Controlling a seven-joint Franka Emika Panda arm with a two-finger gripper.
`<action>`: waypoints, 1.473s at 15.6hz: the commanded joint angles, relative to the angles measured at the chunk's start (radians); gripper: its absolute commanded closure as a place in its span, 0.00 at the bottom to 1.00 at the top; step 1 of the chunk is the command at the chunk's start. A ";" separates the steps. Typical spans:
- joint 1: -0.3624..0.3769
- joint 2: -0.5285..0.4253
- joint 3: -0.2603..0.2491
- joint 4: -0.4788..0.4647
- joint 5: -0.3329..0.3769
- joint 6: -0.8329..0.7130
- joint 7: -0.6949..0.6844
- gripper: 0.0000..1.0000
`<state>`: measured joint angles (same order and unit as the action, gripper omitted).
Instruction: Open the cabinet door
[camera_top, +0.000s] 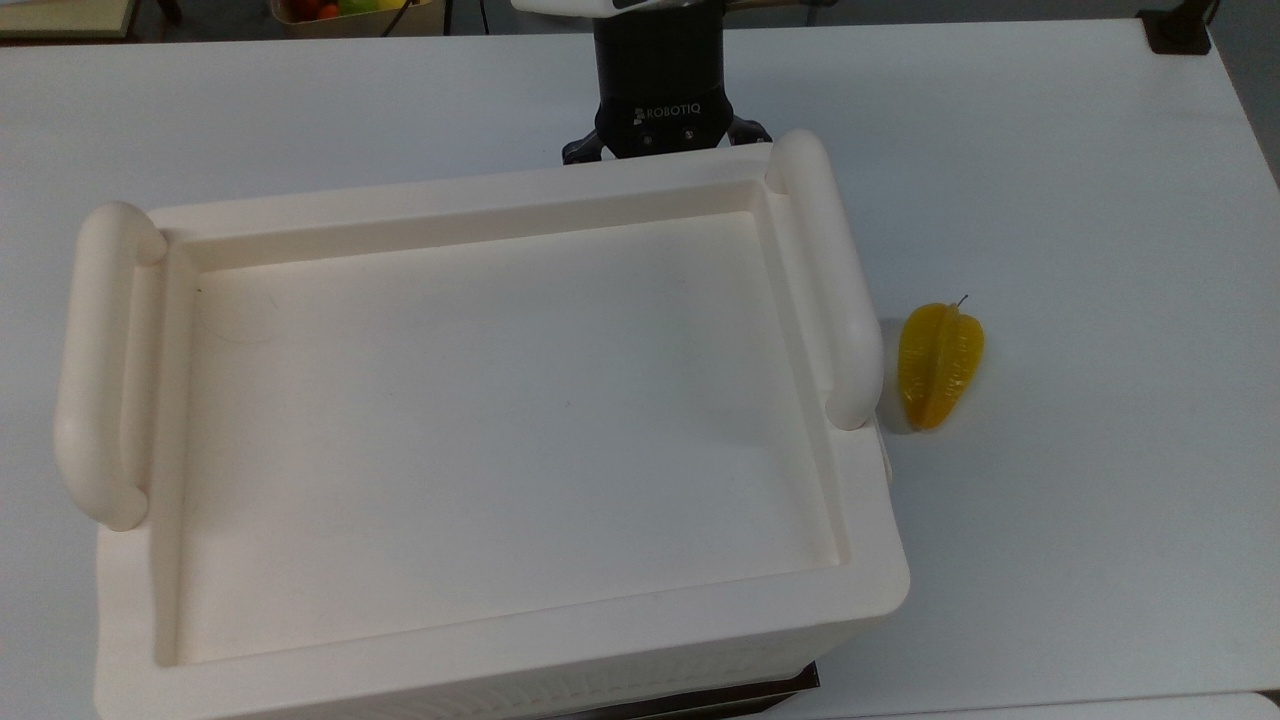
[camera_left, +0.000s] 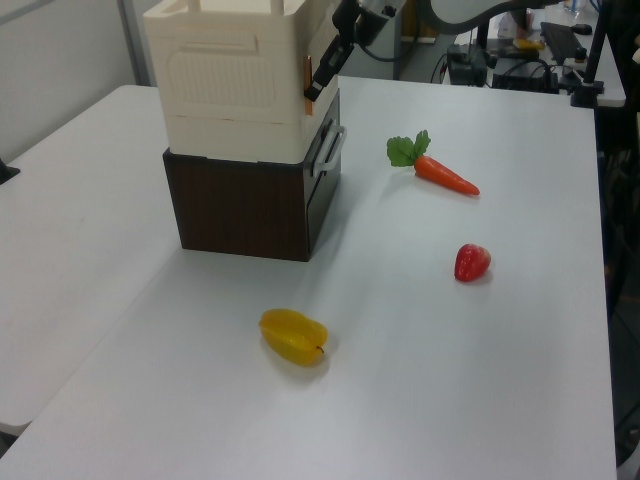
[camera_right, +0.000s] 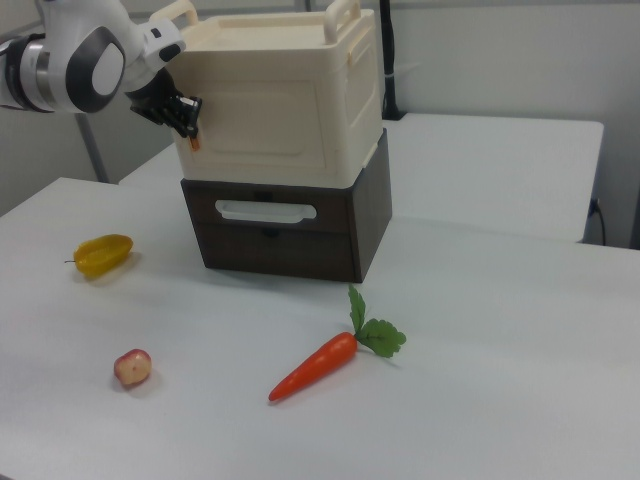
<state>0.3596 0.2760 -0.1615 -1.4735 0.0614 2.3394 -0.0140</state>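
Now | claw (camera_right: 188, 122) at the cabinet door (camera_right: 268, 132) edge, the right view's left, by the brownish fitting | door upright on the cream cabinet's front, apparently shut | claw spread or pinching: cannot tell | judged: pull outward from that edge.

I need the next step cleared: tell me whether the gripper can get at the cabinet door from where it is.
Probably yes. The gripper is already at the edge of the cabinet door with the brownish fitting, and nothing stands between them. The carrot and the other fruit lie apart on the table.
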 joint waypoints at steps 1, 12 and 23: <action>0.010 -0.006 -0.009 0.009 0.009 0.002 0.009 1.00; -0.028 -0.096 -0.027 -0.033 0.031 -0.345 -0.147 1.00; -0.205 -0.169 -0.035 -0.033 0.011 -0.802 -0.153 0.00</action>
<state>0.1944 0.1205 -0.1886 -1.4800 0.0742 1.5869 -0.1608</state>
